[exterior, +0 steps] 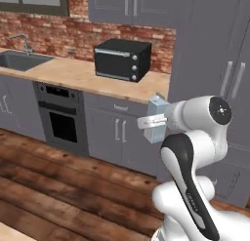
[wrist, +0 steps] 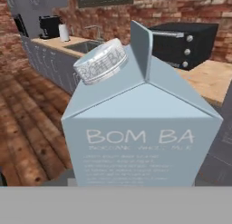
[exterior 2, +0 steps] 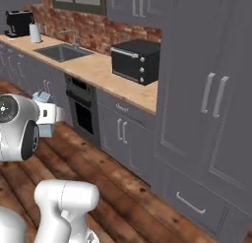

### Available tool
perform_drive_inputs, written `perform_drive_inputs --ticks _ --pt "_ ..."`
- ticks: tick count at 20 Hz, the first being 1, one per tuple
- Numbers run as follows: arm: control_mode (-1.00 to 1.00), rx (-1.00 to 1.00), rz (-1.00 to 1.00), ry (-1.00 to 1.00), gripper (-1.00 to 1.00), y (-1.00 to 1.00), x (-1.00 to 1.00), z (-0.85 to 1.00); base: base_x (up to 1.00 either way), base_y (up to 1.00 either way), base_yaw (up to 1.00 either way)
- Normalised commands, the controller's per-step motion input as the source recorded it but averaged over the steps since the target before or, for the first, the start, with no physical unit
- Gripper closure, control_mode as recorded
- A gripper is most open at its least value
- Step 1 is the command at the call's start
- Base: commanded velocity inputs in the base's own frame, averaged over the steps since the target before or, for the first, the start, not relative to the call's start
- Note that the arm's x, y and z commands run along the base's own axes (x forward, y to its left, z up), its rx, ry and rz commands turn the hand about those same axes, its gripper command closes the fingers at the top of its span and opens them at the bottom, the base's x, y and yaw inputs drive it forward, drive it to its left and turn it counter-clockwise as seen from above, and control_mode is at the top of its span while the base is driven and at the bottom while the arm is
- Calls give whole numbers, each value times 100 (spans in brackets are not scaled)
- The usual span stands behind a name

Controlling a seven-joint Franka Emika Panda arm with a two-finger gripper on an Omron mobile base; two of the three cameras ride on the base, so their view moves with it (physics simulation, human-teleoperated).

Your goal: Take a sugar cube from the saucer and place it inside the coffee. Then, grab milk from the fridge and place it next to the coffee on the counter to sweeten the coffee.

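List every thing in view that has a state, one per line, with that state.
milk: upright, cap on, held in the gripper, off the counter
gripper: shut on the milk
counter: carries the toaster oven, sink set in it
toaster oven: door closed
oven: door closed
tall cupboards: doors closed
faucet: no water seen running

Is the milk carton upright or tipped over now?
Upright. The milk carton has its gabled top and round cap pointing up in the hand view, and it stands vertically at the pincer in the left base view.
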Motion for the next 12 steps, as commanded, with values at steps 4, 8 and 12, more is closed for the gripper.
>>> perform_drive_inputs --ticks 4,8,12 --pt "100 0 0 0 100 0 0 0 100 0 46" --pt "100 0 0 0 100 0 0 0 100 11 40" --pt "100 0 0 0 100 0 0 0 100 33 36"
